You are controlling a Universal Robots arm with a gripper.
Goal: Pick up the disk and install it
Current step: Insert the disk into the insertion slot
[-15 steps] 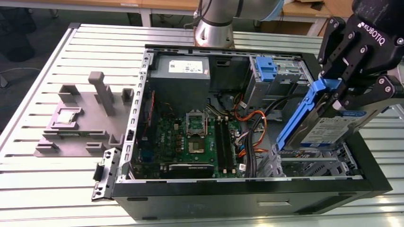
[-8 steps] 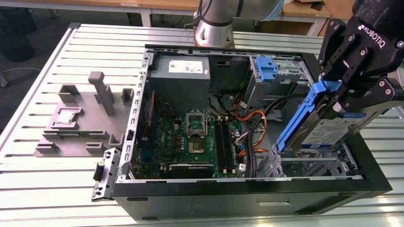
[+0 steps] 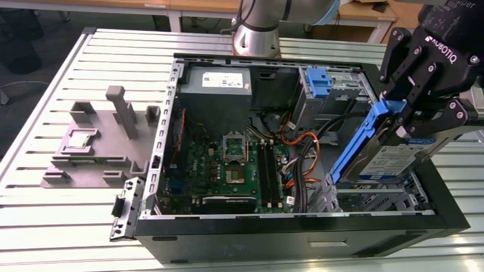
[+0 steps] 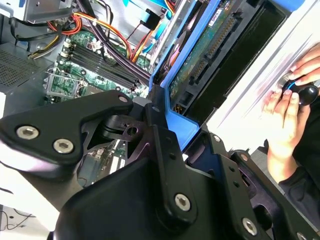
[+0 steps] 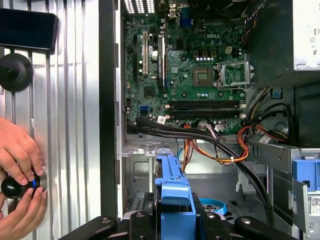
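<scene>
My gripper (image 3: 418, 112) is shut on the disk (image 3: 395, 159), a silver drive with a white-and-blue label in a blue plastic carrier (image 3: 361, 139). The disk hangs tilted, steeply on edge, over the open computer case (image 3: 302, 226) at the exterior view's right. Its lower end sits just above the grey metal bay (image 3: 374, 198). In the second wrist view the black fingers (image 4: 162, 145) clamp the carrier's blue edge (image 4: 176, 122), and the disk's green circuit side (image 4: 210, 45) faces the camera. The first wrist view has the carrier (image 5: 172, 187) reaching out from the gripper (image 5: 172, 226) over the bay floor.
The motherboard (image 3: 226, 164), orange and black cables (image 3: 302, 153), a power supply (image 3: 219, 85) and a drive cage with a blue tab (image 3: 319, 82) lie inside the case. A grey fixture (image 3: 98, 141) stands on the slatted table. A person's hands (image 5: 20, 175) hold a black knob beside the case.
</scene>
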